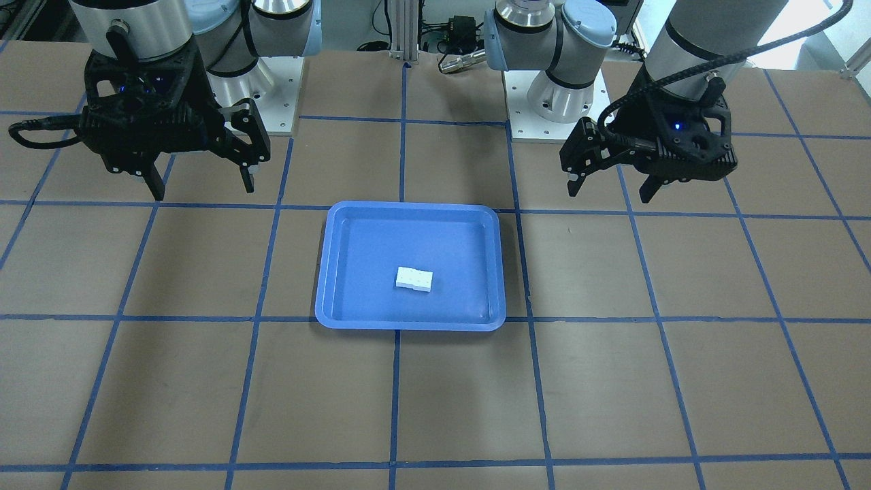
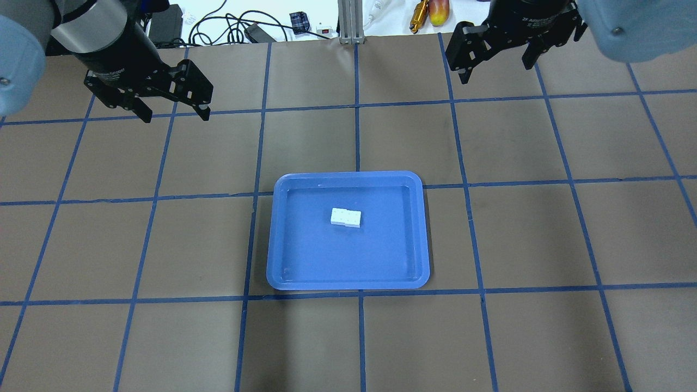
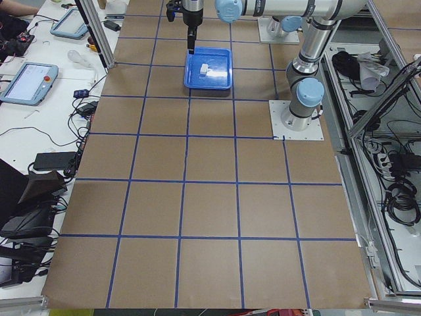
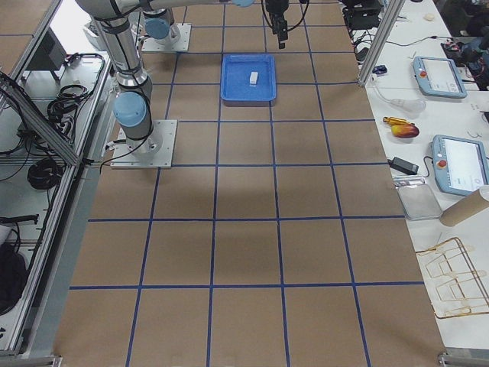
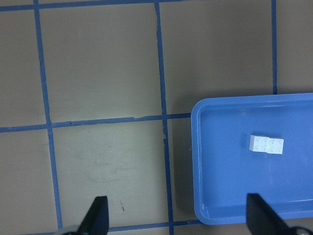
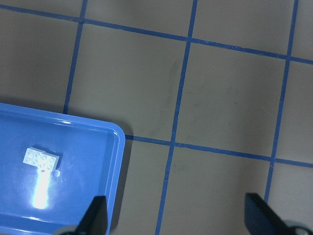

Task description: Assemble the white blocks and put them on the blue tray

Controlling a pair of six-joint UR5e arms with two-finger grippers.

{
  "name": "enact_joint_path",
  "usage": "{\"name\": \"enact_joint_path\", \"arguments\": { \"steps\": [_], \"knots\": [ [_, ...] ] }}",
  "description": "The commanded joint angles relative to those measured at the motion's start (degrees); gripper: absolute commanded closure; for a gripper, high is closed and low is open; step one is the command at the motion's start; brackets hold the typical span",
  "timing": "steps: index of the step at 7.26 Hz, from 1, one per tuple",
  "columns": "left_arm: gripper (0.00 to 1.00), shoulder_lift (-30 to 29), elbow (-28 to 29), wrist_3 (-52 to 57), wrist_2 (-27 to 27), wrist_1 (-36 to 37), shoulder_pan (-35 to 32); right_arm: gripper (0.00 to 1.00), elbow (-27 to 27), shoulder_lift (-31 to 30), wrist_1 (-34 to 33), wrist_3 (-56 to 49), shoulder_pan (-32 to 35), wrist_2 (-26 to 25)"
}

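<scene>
The two white blocks [image 1: 414,279] are joined into one short white bar. It lies flat near the middle of the blue tray [image 1: 408,205], also in the overhead view [image 2: 346,217] and in both wrist views [image 5: 266,144] [image 6: 42,159]. The tray [image 2: 348,175] sits at the table's centre. My left gripper [image 2: 176,116] is open and empty, raised above the table well to the tray's left. My right gripper [image 2: 495,72] is open and empty, raised to the tray's right near the table's far edge. Neither touches the blocks or the tray.
The table is brown with a grid of blue tape lines. The two arm base plates [image 1: 269,102] [image 1: 558,102] stand on the robot's side of the table. Cables and small tools [image 2: 430,11] lie beyond the far edge.
</scene>
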Motion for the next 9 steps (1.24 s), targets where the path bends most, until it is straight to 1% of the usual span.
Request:
{"name": "enact_joint_path", "arguments": {
  "steps": [1, 4, 9],
  "knots": [
    [0.0, 0.01, 0.11, -0.03, -0.18, 0.02, 0.0, 0.0, 0.05, 0.06, 0.02, -0.08, 0.03, 0.13],
    [0.0, 0.01, 0.19, -0.03, -0.18, 0.02, 0.0, 0.0, 0.05, 0.06, -0.51, 0.01, 0.03, -0.57],
    [0.0, 0.01, 0.28, -0.03, -0.19, 0.11, 0.17, 0.0, 0.05, 0.06, -0.68, 0.01, 0.03, 0.13]
  ]
}}
